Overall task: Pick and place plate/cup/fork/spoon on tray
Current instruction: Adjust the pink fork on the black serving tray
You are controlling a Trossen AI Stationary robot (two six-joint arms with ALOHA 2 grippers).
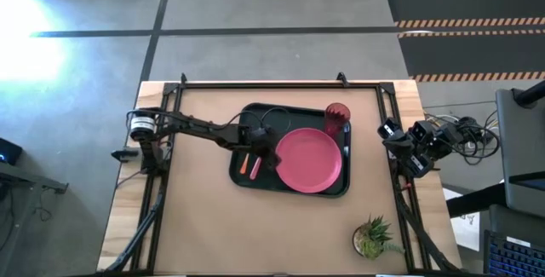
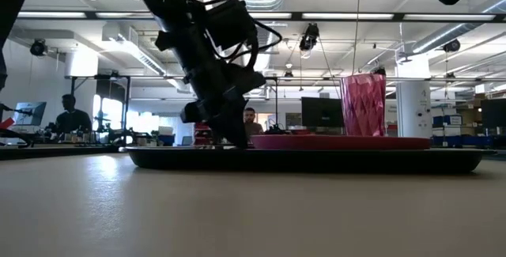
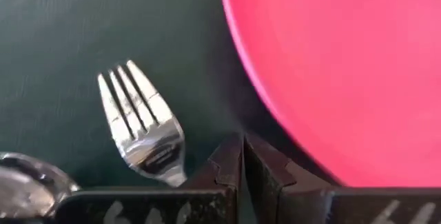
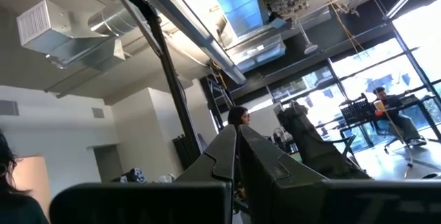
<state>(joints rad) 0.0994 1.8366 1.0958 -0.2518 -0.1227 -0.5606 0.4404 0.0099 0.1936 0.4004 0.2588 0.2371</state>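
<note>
The dark tray lies mid-table. On it rest the pink-red plate, the dark-red cup upright at the plate's far side, and the fork beside the orange-handled spoon at the left. My left gripper is shut, slanting down over the tray between the fork's tines and the plate's rim. The spoon's bowl shows beside the fork. My right gripper is shut, parked at the table's right edge and pointing up into the room. My left gripper's shut fingertips stand low over the tray floor, right beside the plate's left edge. In the low view they reach down to the tray's rim line. Whether they touch the tray or the plate, I cannot tell.
A small potted green plant stands near the table's front right corner. Bare wooden tabletop lies in front of the tray. The right arm sits folded at the right edge.
</note>
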